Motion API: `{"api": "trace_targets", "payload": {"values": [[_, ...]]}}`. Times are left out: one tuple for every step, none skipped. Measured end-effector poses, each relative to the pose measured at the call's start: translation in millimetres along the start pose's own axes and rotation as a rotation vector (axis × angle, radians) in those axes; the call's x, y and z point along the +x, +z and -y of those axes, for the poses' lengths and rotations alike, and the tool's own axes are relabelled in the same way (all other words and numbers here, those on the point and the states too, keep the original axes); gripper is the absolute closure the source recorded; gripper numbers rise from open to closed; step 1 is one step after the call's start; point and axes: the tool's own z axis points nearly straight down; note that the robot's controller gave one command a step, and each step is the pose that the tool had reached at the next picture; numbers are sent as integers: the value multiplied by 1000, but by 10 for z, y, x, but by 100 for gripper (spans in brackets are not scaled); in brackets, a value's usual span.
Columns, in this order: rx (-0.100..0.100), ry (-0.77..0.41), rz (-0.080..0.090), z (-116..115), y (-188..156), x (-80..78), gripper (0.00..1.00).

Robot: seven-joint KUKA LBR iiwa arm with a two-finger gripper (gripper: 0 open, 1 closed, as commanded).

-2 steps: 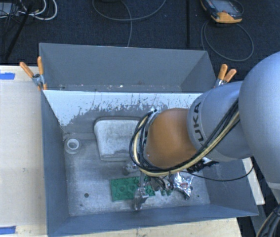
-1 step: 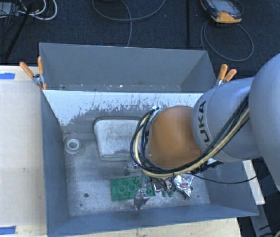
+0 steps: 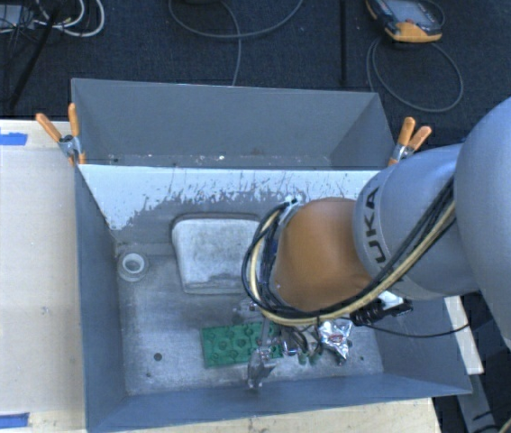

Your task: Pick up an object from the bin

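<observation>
Gripper [image 3: 260, 366] hangs low at about six o'clock of the bin [image 3: 102, 332] floor, over the right edge of a flat green studded plate [image 3: 228, 343], with a crumpled silvery wad [image 3: 336, 337] just beside it toward four o'clock. The arm's orange cover [image 3: 318, 255] hides much of it, so I cannot tell how far it is open or whether it has hold of anything. Standing at the plate's edge rather than over its middle looks sensible, since a thin flat piece offers a grip only there, while a pale flat pad [image 3: 205, 246] near the centre and a small ring [image 3: 132, 264] at nine o'clock lie well apart.
</observation>
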Motion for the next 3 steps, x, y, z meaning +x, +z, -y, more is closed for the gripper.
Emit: {"api": "trace_targets", "payload": {"values": [[-3,30,15,33,272,-48,0],[-2,32,11,27,256,-71,0],[-3,35,29,37,188,-131,100]]}}
